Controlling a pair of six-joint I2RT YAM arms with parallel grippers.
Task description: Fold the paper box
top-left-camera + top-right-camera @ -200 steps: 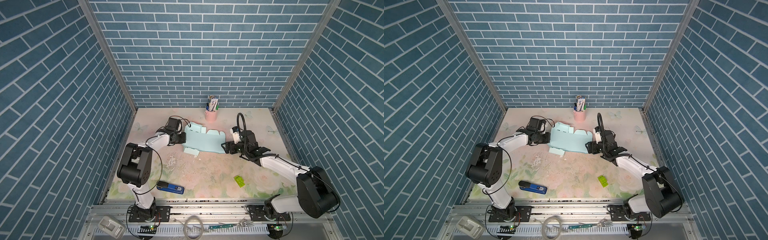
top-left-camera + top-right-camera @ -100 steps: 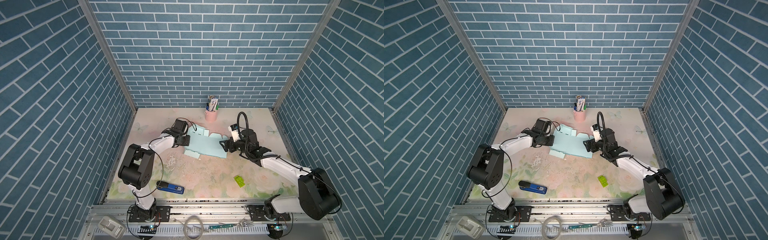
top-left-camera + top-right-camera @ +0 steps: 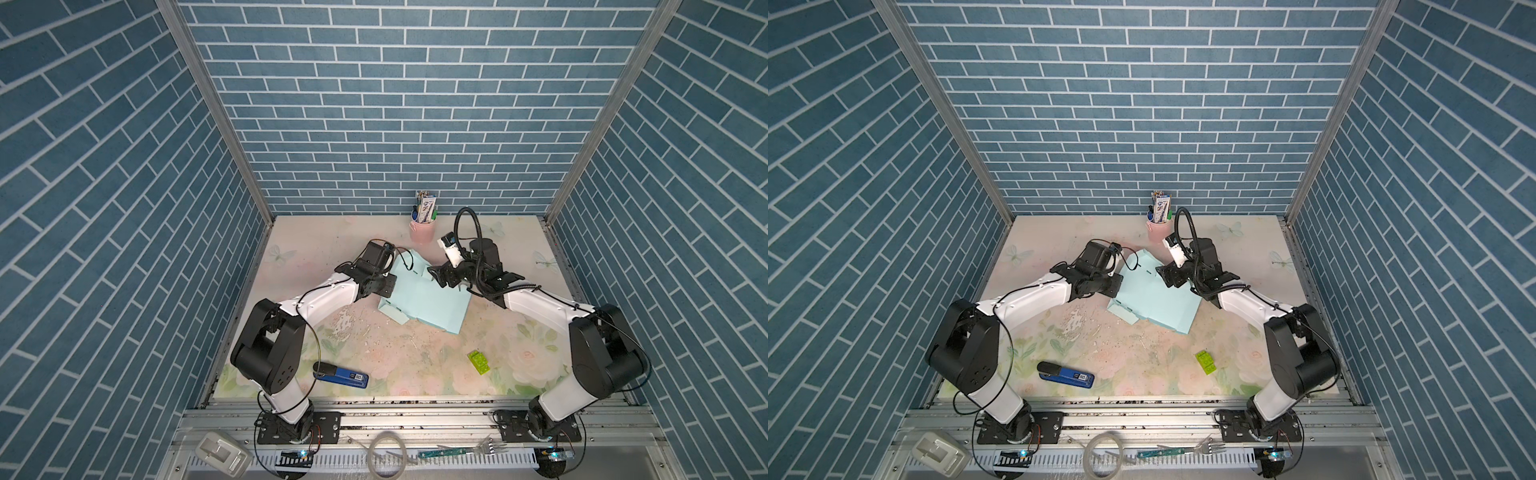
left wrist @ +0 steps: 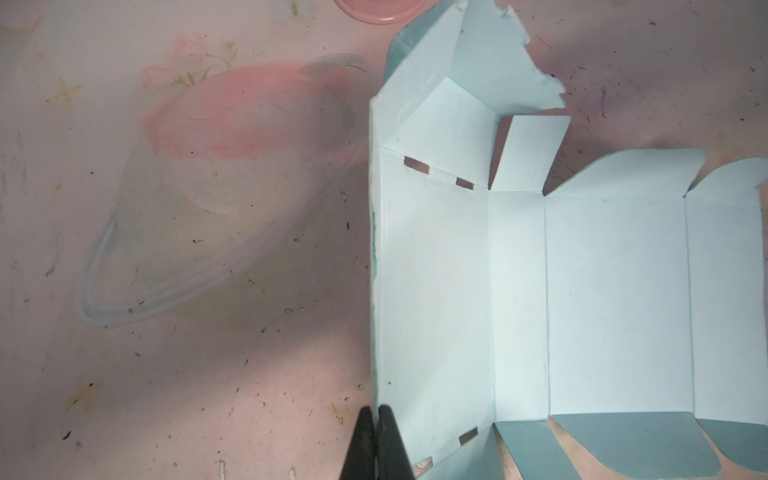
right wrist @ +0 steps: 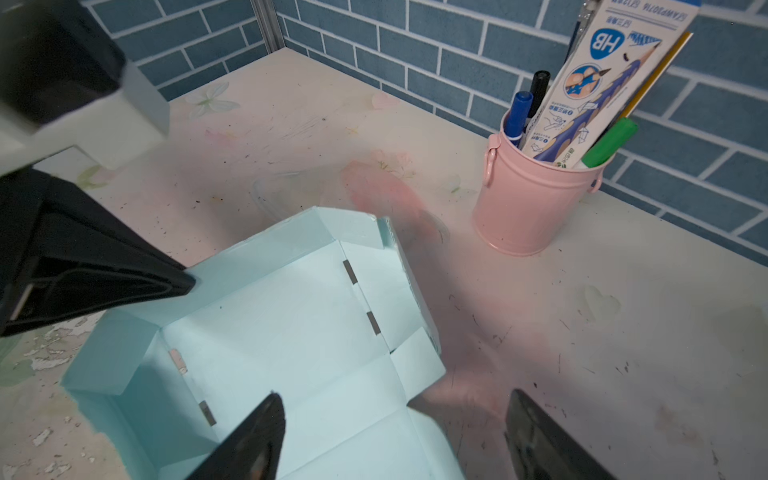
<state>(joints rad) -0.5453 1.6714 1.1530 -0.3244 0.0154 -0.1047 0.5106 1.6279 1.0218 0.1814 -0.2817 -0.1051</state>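
The paper box (image 3: 428, 297) lies toward the back of the bench (image 3: 415, 353), in the middle, between my two arms. It is only partly formed. Most of its panels lie flat and open, and in the right wrist view the box (image 5: 270, 332) has a side wall standing upright along the edge on the left arm's side, with end flaps turned up at the corners.

The left claw (image 4: 377, 409) is pressed together on that upright wall near one end. Its two black fingers (image 4: 365, 428) meet with the thin card edge running in between them. In a top view the left claw (image 3: 390, 286) sits right at the box's edge.

The right claw (image 5: 395, 397) stands wide apart and grips nothing. One finger hangs over the box's flat panel and the other over bare bench just beside the sheet. The first hangs clear of the card.

The pink pen pot (image 5: 532, 199) stands near the box's far corner, apart from it. The blue stapler (image 3: 340, 376) and the green brick (image 3: 478, 362) lie well apart, toward the front.
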